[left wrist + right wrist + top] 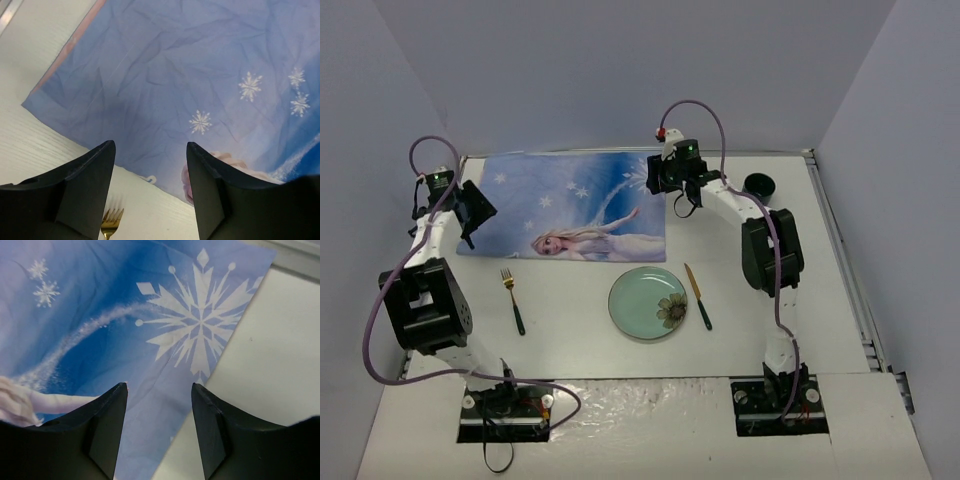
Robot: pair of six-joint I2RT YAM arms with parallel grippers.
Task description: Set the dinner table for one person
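Above blue printed cartoon-princess cloth placemat (570, 205) on large flat white rectangular dinner table (580, 345): left gripper (150, 150) and right gripper (159, 390), jaws of both released, empty.

This is a robotics lab test cell rather than a home dining room. Plain pale panels (620, 70) wall in a white bench (570, 345) on three sides, and a metal rail (847, 270) runs along its right edge. The left arm (425, 300) and right arm (770, 250) are bolted on mounting plates (505, 408) at the near edge, with purple cables (366, 340) looping loose. The only domestic things form a staged setting: cartoon-princess placemat (570, 200), green plate (638, 300), fork (512, 298), knife and dark cup.
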